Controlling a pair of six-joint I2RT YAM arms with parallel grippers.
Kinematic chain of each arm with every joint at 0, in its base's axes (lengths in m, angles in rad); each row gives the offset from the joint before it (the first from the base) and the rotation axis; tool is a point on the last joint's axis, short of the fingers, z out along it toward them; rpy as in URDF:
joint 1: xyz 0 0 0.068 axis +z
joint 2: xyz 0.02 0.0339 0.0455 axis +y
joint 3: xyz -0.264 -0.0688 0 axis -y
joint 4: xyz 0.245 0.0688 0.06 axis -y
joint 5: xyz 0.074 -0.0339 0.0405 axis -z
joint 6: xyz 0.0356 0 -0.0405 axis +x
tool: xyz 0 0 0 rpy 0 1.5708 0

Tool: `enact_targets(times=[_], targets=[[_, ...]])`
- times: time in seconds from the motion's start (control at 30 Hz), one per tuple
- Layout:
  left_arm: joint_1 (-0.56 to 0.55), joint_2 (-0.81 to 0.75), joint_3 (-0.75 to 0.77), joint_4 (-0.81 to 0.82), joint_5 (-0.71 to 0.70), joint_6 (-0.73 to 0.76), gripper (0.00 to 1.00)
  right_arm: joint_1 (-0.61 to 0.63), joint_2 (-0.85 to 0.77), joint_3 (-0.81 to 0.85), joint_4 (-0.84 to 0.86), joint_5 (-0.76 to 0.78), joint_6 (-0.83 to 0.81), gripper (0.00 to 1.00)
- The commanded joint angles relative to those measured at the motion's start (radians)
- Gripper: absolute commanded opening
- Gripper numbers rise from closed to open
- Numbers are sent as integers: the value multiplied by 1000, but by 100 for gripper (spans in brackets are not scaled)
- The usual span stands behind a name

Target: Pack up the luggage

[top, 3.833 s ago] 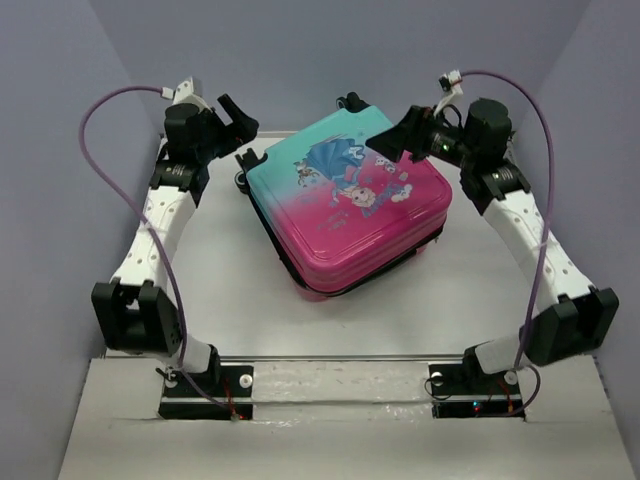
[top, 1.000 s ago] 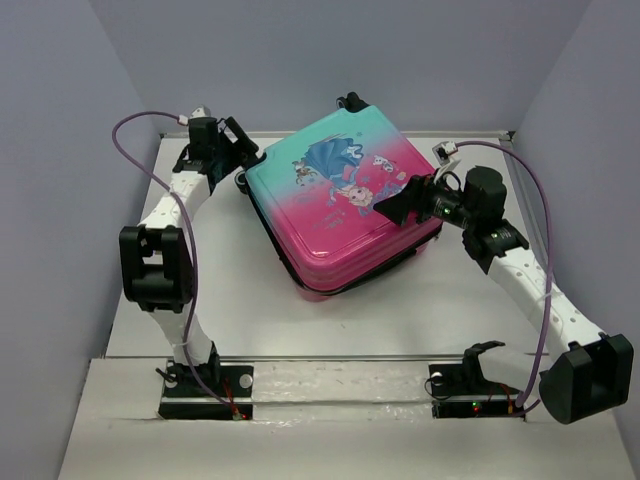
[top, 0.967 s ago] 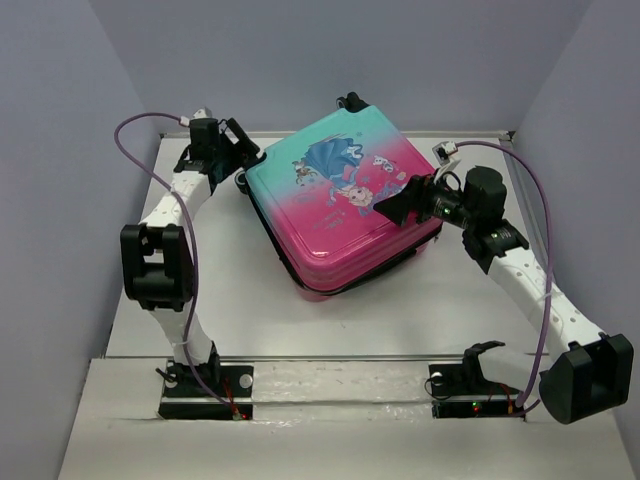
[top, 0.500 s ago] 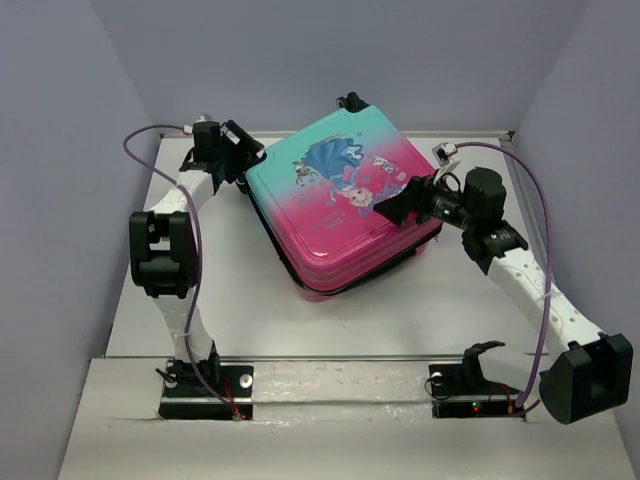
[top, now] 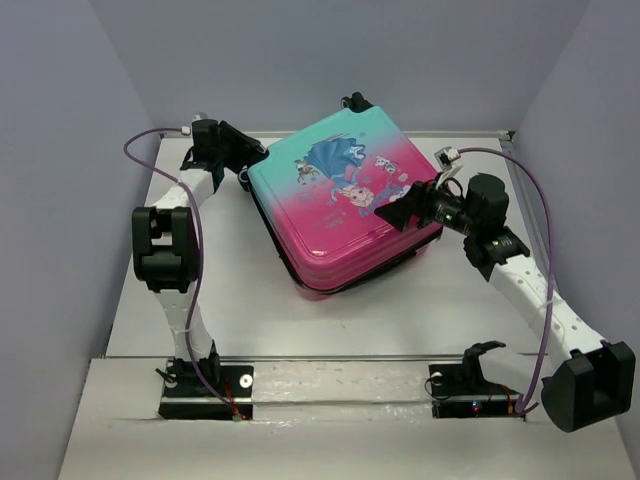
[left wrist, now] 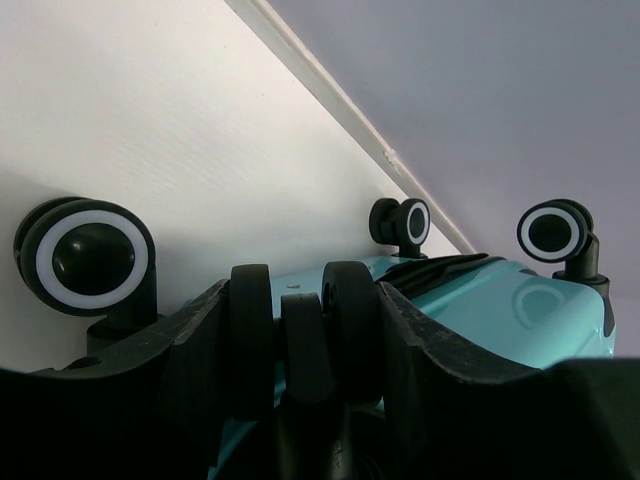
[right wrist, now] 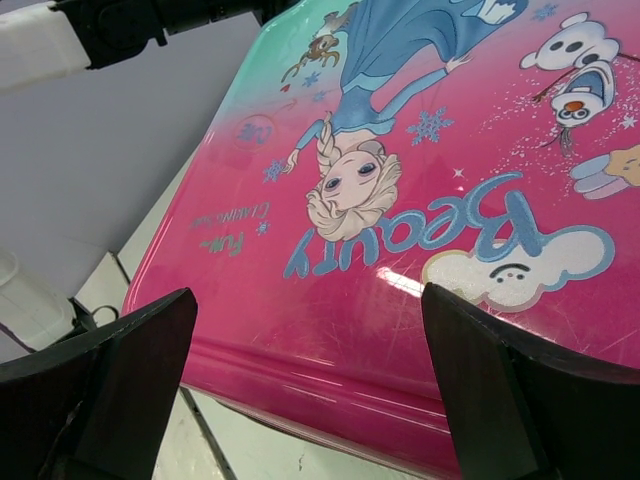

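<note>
Pink-teal luggage (top: 345, 205), one; black wheels (left wrist: 88, 258), four

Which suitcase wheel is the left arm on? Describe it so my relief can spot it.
The luggage lies flat on the table, teal end towards the far-left corner, where its black wheels sit. The wheel you want is the twin caster between the left arm's jaws, seen edge-on in the left wrist view. The other wheels show white-ringed faces instead.
</note>
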Motion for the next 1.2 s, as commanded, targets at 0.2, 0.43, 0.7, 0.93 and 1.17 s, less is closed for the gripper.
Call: enact_targets(times=[0.2,0.43,0.7,0.93,1.17], targets=[[-32,-92,42,139,70,-41,6,2,-58,-22,37,13,10,100],[-32,-153,161,82,114,-67,6,2,-64,-49,63,39,30,100],[-32,-227,257,-55,97,-61,6,2,-44,-49,81,55,40,100],[-34,-250,289,-50,96,-139,6,2,-34,-31,88,85,47,100],[-43,-248,364,-16,84,-219,6,2,-14,-20,88,89,50,100]])
